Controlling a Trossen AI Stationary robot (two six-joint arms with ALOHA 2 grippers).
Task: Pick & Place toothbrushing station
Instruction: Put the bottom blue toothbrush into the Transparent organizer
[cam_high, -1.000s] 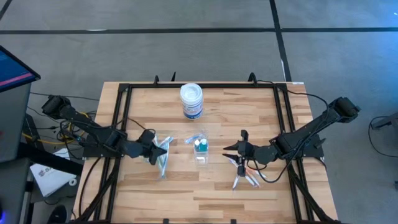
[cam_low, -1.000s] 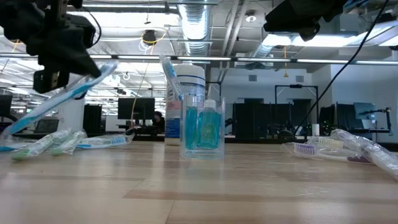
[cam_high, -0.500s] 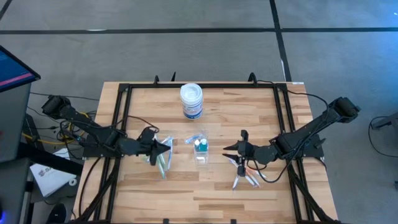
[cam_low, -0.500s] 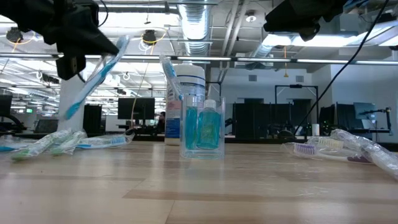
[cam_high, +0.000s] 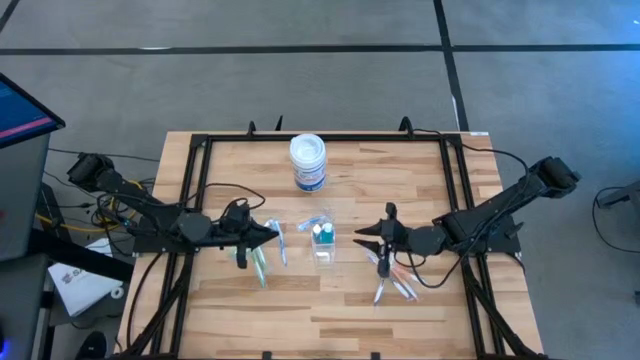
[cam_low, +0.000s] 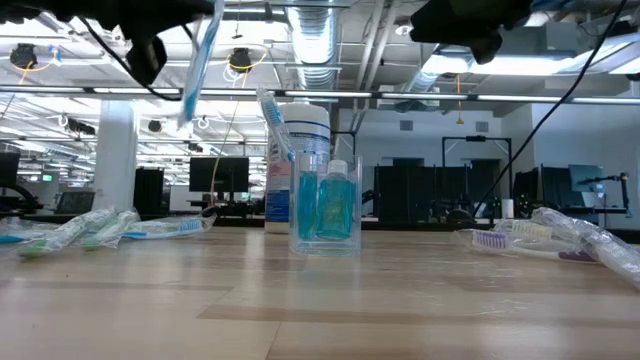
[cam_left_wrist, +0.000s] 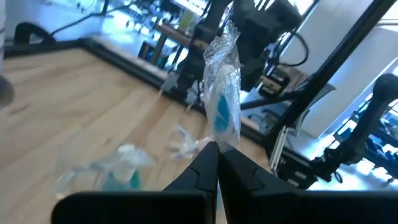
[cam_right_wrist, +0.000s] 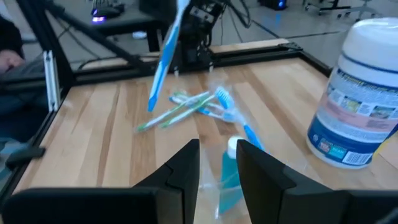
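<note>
A small clear cup (cam_high: 322, 243) stands at the table's middle, holding a blue white-capped bottle (cam_low: 337, 205) and one toothbrush (cam_low: 270, 115). My left gripper (cam_high: 268, 236) is just left of the cup and shut on a wrapped blue-and-white toothbrush (cam_low: 198, 62), which also shows in the left wrist view (cam_left_wrist: 224, 99). More toothbrushes lie on the table under my left gripper (cam_high: 258, 266) and at the right (cam_high: 390, 282). My right gripper (cam_high: 373, 230) is open and empty just right of the cup, above the table. My left gripper pinches the wrapped toothbrush near one end (cam_left_wrist: 219, 142) between its two shut fingers. The fingers come roughly level from the table's left side. The toothbrush is lifted clear of the table and hangs steeply, its free end (cam_low: 186, 115) pointing down.
A large white round jar with a blue label (cam_high: 308, 162) stands behind the cup, toward the far edge. A black frame (cam_high: 200, 150) runs around the tabletop. Bare wood lies along the near edge.
My left gripper has risen and gone toward the cup with the toothbrush. The toothbrush has swung from a shallow slant to nearly upright, its lower end lifted well above the table. My right gripper has shifted slightly toward the cup.
</note>
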